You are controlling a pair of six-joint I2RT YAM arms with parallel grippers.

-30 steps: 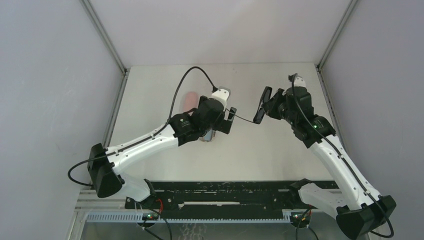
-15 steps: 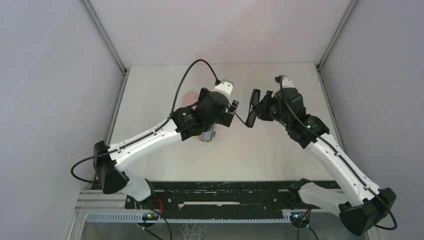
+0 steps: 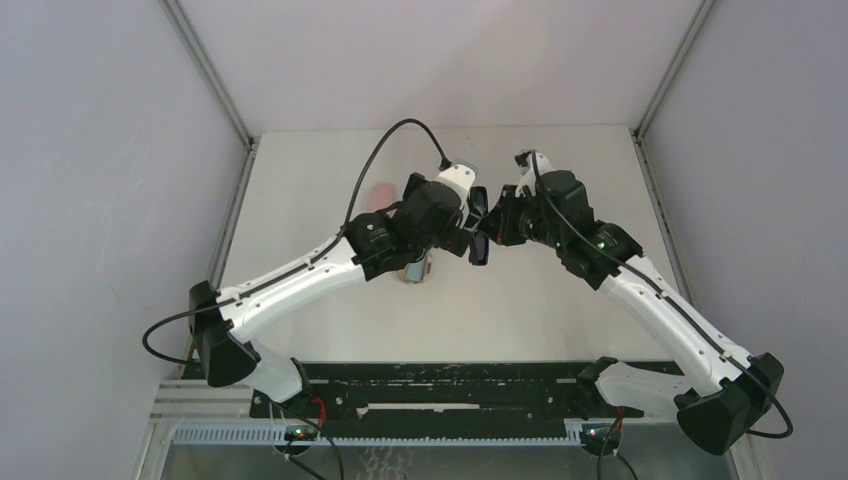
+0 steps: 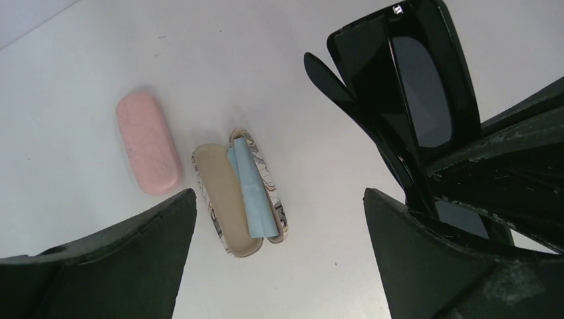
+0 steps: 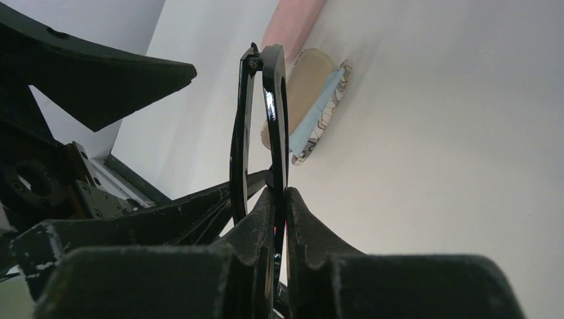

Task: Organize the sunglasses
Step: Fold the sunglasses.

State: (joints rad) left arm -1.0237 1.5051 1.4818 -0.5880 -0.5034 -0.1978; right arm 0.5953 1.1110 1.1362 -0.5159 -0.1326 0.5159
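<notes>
White table (image 3: 300, 200); right gripper (image 5: 279, 193) pinches sunglasses (image 4: 425, 100) aloft, left gripper (image 4: 279, 196) gapes beside (handover step?); next we close left on frame.

The pale, off-white table (image 3: 560, 310) is matte and evenly lit, with only soft shadows. 3 plain grey-lilac panels close it in: a back wall (image 3: 440, 60), a left wall (image 3: 90, 200) and a right wall (image 3: 770, 180). 2 slim metal posts (image 3: 207, 70) run along the rear corners. At the near edge lies a black rail (image 3: 450, 382), and below it what looks like a slotted cable duct (image 3: 230, 433).
</notes>
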